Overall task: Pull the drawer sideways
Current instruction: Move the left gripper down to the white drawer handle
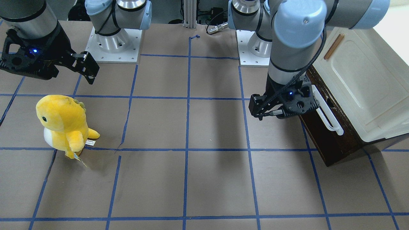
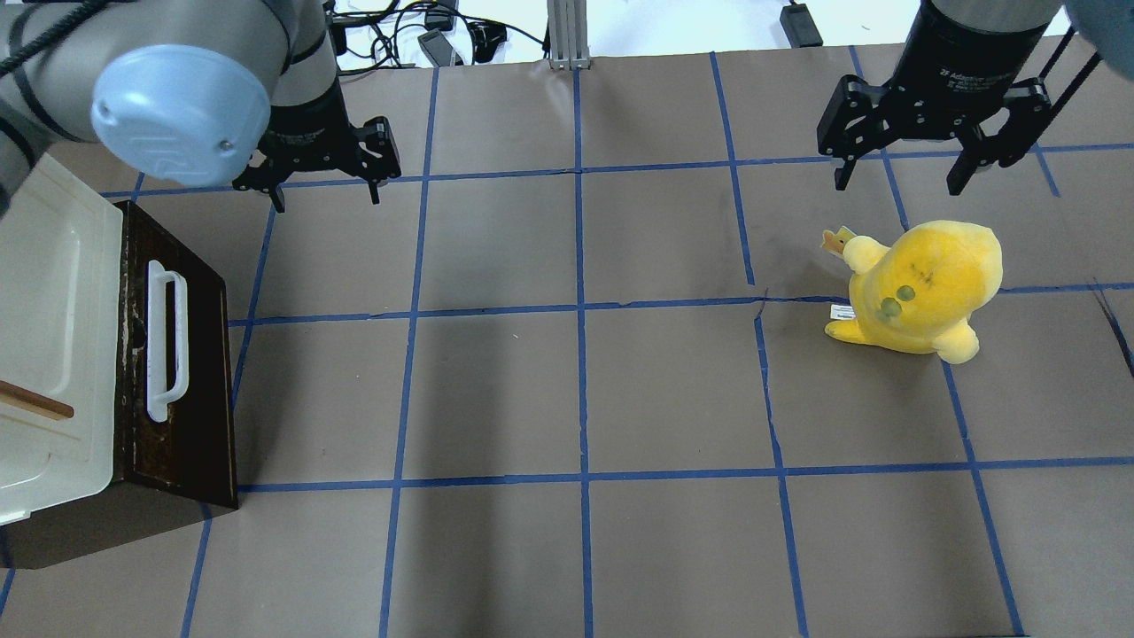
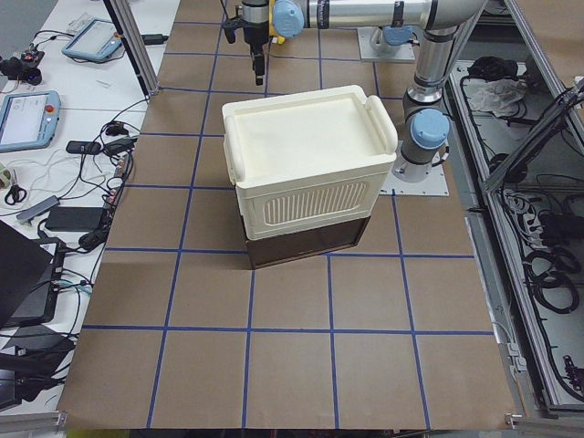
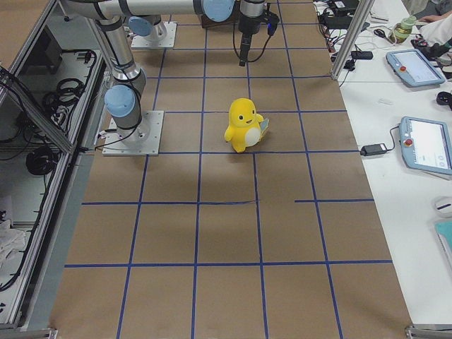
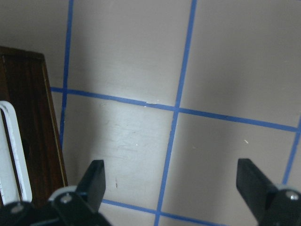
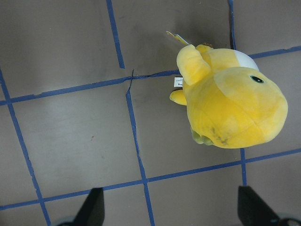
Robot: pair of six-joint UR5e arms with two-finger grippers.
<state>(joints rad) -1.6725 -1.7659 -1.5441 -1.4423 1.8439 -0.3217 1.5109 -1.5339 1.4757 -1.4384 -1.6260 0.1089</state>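
The drawer [image 2: 199, 354] shows its dark brown front and long white bar handle [image 2: 166, 341] under a cream-white cabinet [image 2: 53, 310] at the table's left end. None of its inner floor shows. It also shows in the front view [image 1: 329, 140]. My left gripper [image 2: 328, 199] is open and empty. It hangs over the table just past the drawer's far end, apart from the handle. In the left wrist view the drawer front [image 5: 33, 132] and handle end [image 5: 14, 146] lie left of the gripper [image 5: 171, 181]. My right gripper [image 2: 897, 182] is open and empty, far off.
A yellow plush toy [image 2: 921, 283] stands on the right side of the table, just below my right gripper; it also shows in the right wrist view [image 6: 230, 99]. The cabinet top carries a small tan wooden handle [image 2: 35, 403]. Blue tape lines grid the brown table.
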